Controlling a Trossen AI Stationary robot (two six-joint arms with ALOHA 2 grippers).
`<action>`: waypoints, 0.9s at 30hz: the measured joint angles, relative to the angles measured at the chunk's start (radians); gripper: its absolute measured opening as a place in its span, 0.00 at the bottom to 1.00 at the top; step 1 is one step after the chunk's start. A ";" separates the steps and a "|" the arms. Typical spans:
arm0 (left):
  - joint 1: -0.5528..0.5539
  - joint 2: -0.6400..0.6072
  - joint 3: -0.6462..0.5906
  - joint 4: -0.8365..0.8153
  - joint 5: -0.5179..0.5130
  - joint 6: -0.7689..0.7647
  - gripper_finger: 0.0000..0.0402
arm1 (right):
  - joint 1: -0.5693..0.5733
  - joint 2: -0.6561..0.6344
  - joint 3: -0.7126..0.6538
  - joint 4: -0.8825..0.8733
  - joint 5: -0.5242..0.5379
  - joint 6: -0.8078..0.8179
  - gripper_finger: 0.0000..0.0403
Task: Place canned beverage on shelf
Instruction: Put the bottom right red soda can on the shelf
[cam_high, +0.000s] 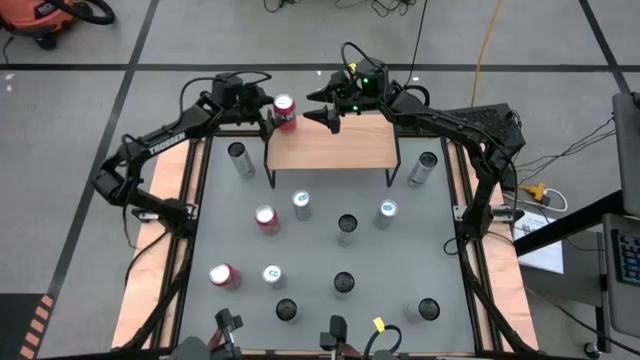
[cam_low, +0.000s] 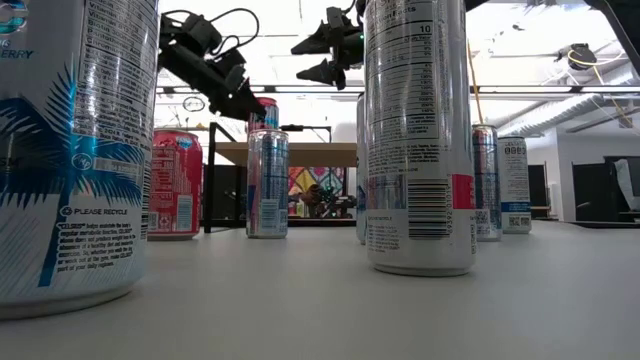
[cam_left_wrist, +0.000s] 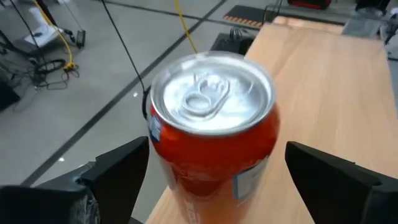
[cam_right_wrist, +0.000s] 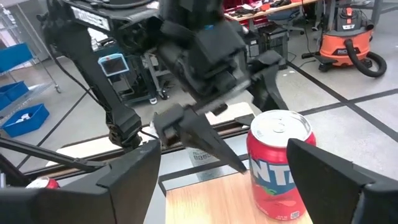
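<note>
A red can (cam_high: 285, 112) stands upright on the far left corner of the shelf (cam_high: 335, 148), a light-brown wooden top on black legs. The can also shows in the left wrist view (cam_left_wrist: 211, 137) and the right wrist view (cam_right_wrist: 278, 163). My left gripper (cam_high: 272, 113) is open, with one finger on each side of the can's upper part. My right gripper (cam_high: 316, 108) is open and empty, hanging above the shelf's far edge just to the right of the can and pointing at it. My left gripper comes at the can slanting downward from the table's left. One finger (cam_left_wrist: 329, 180) stands clear of the can's side. I cannot tell whether the other finger (cam_left_wrist: 121, 174) touches the can.
Several cans stand on the grey table in front of the shelf: silver ones (cam_high: 237, 155), (cam_high: 425, 168), (cam_high: 302, 205), red ones (cam_high: 267, 218), (cam_high: 223, 275), and more toward the near edge (cam_high: 343, 284). The rest of the shelf top is bare.
</note>
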 joint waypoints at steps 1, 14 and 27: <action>0.000 -0.014 0.000 0.000 -0.003 -0.001 0.93 | 0.000 0.000 0.000 -0.007 0.006 0.003 0.79; -0.016 -0.218 0.001 -0.130 -0.136 -0.188 0.93 | 0.033 0.030 0.000 -0.030 0.235 0.009 0.63; -0.094 -0.322 0.002 -0.256 -0.242 -0.469 0.93 | 0.048 0.193 0.088 -0.048 0.279 -0.057 0.35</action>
